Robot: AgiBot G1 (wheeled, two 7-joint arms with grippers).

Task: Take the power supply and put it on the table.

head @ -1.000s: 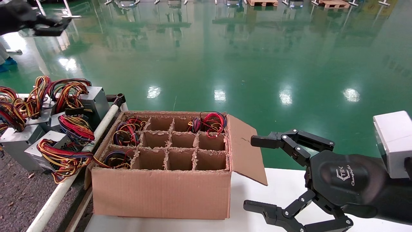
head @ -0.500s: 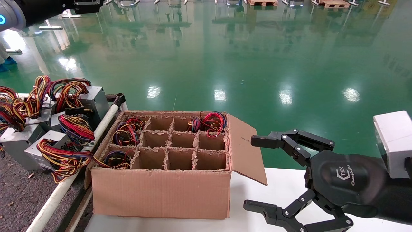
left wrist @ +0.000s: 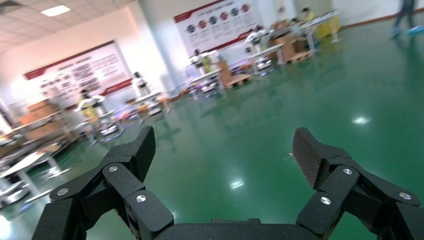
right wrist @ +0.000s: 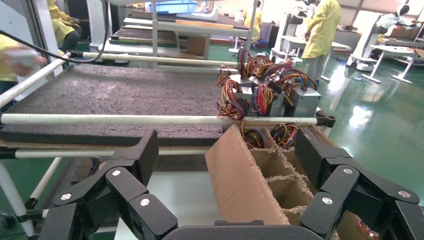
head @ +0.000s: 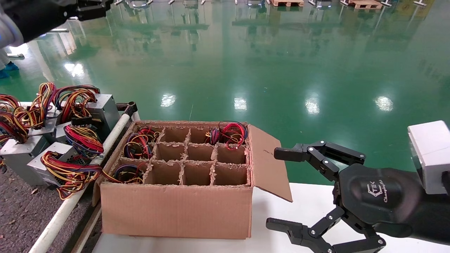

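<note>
1. Cardboard box [head: 175, 207]: I see it at about 7 o'clock in the head view, standing on the white tabletop [head: 302, 200], open on top, split by dividers into a grid of cells, one flap hanging out toward 3 o'clock.
2. Box contents: wire bundles show in four cells I can make out. One is the far cell toward 3 o'clock [head: 228, 134], one the far cell toward 9 o'clock [head: 137, 143], one the middle cell toward 9 o'clock, one the near cell toward 9 o'clock [head: 128, 173]. The other cells look bare.
3. Power supplies [head: 45, 161]: several grey metal boxes with looped red, yellow, orange and black wires, clustered at 9 o'clock on the table [head: 21, 214], just beside its white rail [head: 75, 200].
4. Table, right wrist view: the dark speckled surface [right wrist: 115, 95] stretches behind the rail, with the supplies [right wrist: 270, 97] grouped at its end nearest the box.
5. Left gripper [left wrist: 225, 160]: I have it raised high at 11 o'clock, off beyond the table, over the green floor [head: 246, 70]. Its fingers [left wrist: 137, 150] are spread wide with nothing between them.
6. Right gripper [head: 277, 188]: at 4 o'clock over the white tabletop, just beside the box flap, fingers [head: 286, 154] spread wide, holding nothing.
</note>
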